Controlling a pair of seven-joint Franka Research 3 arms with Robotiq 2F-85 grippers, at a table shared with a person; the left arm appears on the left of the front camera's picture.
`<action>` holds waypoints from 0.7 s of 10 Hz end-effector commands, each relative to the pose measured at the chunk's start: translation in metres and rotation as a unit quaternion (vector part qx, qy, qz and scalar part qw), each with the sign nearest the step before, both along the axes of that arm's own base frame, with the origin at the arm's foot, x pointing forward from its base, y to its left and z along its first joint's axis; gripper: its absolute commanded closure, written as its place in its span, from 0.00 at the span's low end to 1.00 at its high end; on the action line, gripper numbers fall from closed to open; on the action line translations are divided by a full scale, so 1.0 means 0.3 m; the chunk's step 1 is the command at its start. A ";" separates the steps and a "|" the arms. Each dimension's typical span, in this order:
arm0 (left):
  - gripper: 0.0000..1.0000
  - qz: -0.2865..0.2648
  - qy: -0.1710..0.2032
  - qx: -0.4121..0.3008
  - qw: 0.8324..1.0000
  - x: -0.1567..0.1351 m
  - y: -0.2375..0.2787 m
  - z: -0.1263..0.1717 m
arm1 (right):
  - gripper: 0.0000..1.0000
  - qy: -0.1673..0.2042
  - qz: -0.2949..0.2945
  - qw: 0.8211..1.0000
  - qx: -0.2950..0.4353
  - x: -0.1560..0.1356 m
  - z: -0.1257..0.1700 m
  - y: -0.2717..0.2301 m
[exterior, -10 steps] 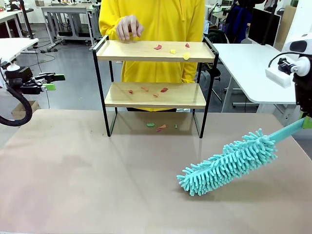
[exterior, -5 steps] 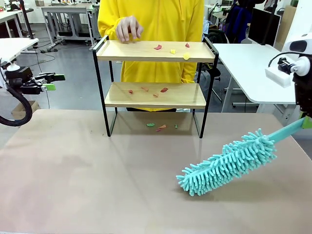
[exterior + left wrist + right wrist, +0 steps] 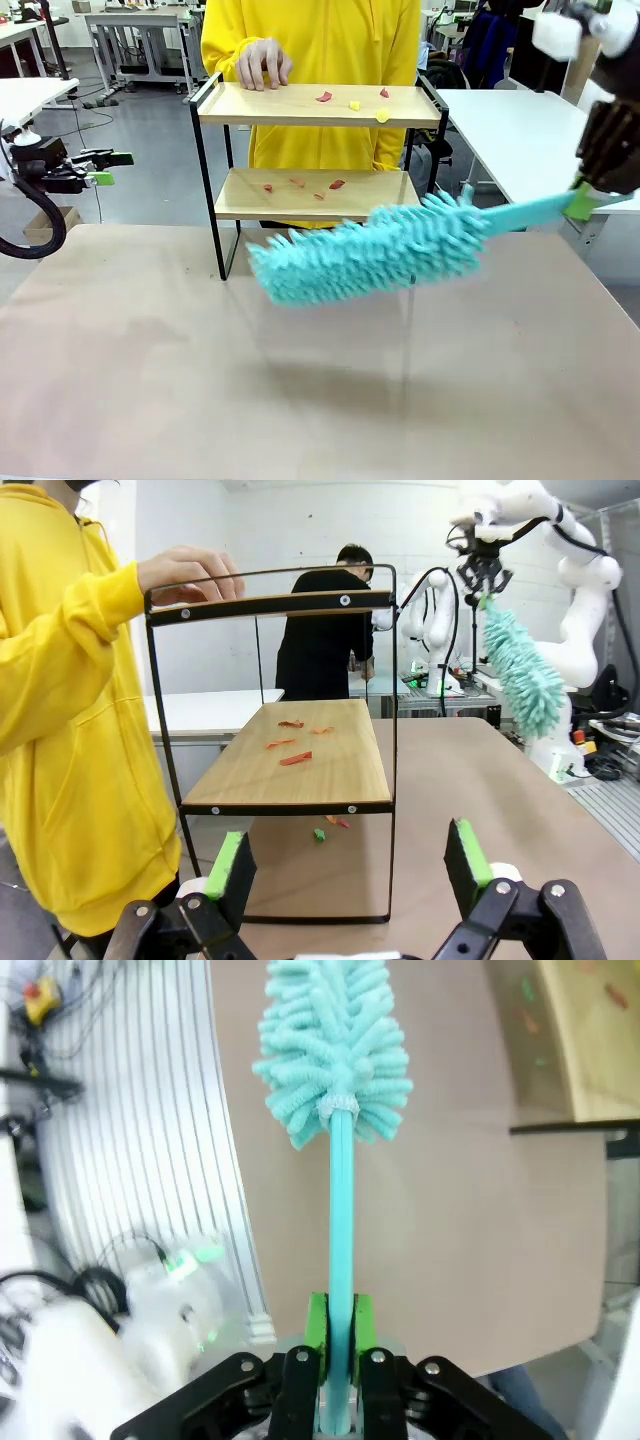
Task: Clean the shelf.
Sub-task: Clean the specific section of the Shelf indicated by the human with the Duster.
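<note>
The shelf (image 3: 316,150) stands at the table's far middle, with red and yellow scraps (image 3: 354,104) on its top board and red scraps (image 3: 337,184) on its lower board. My right gripper (image 3: 580,203) is shut on the handle of a teal fluffy duster (image 3: 365,250), which hangs in the air in front of the lower board. In the right wrist view the pads (image 3: 318,1335) clamp the duster's handle (image 3: 340,1200). My left gripper (image 3: 105,168) hovers open off the table's left side, facing the shelf (image 3: 300,765) end-on.
A person in a yellow top stands behind the shelf, one hand (image 3: 262,62) resting on the top board's left end. Small scraps (image 3: 320,833) lie on the brown table (image 3: 200,370) under the shelf. White tables (image 3: 510,130) stand at the right and far left.
My right arm has lifted the duster off the table at the right and swung it left, up in front of the shelf. The left arm has stayed still.
</note>
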State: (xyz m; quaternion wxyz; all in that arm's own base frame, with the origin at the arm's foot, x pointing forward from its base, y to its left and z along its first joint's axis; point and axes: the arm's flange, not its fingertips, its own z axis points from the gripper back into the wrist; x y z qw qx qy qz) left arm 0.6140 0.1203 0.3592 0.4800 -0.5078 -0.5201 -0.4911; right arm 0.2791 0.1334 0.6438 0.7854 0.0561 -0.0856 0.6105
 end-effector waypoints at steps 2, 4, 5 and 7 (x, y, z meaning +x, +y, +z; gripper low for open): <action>0.00 0.001 -0.007 -0.001 1.000 -0.005 0.002 0.007 | 0.87 -0.018 -0.167 0.982 0.089 -0.153 0.132 0.240; 0.00 0.001 -0.007 -0.001 1.000 -0.005 0.002 0.007 | 0.87 -0.050 -0.212 0.969 0.116 -0.230 0.205 0.402; 0.00 0.001 -0.007 -0.001 1.000 -0.005 0.002 0.007 | 0.87 -0.074 -0.251 0.956 0.136 -0.244 0.233 0.489; 0.00 0.001 -0.007 -0.001 1.000 -0.005 0.002 0.007 | 0.87 -0.071 -0.325 0.928 0.165 -0.207 0.260 0.556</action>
